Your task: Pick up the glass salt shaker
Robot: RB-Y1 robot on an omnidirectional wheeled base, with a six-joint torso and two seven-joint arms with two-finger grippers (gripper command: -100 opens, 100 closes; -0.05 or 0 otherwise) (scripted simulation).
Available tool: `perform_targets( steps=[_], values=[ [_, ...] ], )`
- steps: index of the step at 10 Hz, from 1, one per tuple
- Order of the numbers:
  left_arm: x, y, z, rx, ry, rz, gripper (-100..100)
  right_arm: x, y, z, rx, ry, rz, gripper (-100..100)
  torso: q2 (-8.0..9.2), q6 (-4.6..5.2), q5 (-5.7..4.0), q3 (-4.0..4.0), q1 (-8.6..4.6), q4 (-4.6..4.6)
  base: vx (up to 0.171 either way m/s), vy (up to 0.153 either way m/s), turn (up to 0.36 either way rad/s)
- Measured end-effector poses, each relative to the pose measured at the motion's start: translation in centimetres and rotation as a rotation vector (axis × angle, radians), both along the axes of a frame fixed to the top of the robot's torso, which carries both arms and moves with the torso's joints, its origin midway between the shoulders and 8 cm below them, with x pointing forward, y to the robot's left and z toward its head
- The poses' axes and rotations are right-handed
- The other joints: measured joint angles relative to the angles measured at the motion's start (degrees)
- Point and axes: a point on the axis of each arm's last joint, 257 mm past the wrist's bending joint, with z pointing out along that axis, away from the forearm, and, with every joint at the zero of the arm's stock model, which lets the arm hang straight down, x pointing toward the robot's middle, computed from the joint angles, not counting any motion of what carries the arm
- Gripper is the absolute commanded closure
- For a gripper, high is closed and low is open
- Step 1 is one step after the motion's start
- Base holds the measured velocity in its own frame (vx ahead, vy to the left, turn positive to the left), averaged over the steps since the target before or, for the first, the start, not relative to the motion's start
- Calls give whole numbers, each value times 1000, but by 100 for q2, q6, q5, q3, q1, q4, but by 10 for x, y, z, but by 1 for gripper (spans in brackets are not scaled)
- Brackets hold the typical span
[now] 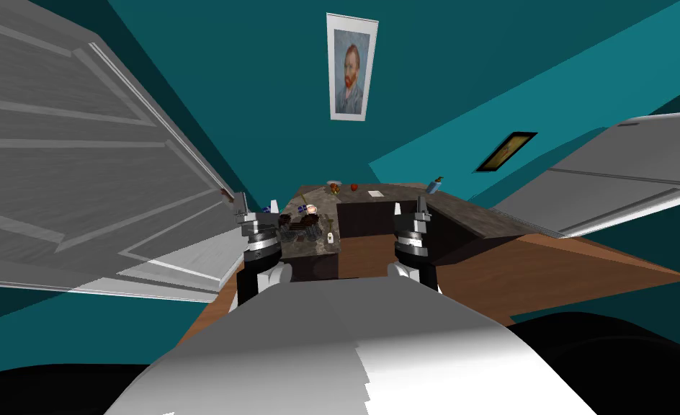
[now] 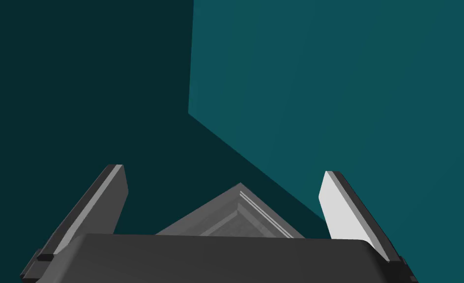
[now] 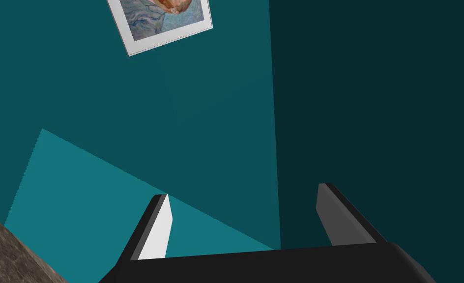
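A small clear shaker stands near the front edge of the dark stone counter, just right of my left arm. My left gripper is raised at the counter's left end, to the left of the shaker, and its fingers stand open with nothing between them. My right gripper is held up over the gap to the right of that counter section, also open and holding nothing. Both hands point upward toward the teal walls.
Dark round items, a cup and a blue thing sit behind the shaker. Farther back are a red fruit, a white sheet and a blue bottle. A white panelled door stands close on the left, a white panel on the right.
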Motion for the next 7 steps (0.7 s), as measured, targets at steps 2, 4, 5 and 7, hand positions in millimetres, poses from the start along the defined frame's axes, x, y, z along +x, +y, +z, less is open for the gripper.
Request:
perform_targets(
  steps=[2, 4, 5, 7],
  values=[
    [4, -6, -4, 31, 29, -33, -100, 0, 0, 0, 0, 0, 0, 0, 40, -1, 2, 22, 8, 8, -128, 8, 49],
    [14, -15, -15, 55, 80, -78, -100, 0, 0, 0, 0, 0, 0, 0, 46, 0, 0, 27, 1, 10, -116, 4, 62],
    [18, -19, -19, 62, 109, -102, -100, 0, 0, 0, 0, 0, 0, 0, 47, 0, 1, 27, 5, 11, -118, 17, 67],
    [26, -22, -31, 64, 163, -138, -100, 0, 0, 0, 0, 0, 0, 0, 32, 1, 1, 20, 3, 8, -63, 7, 29]
  ],
)
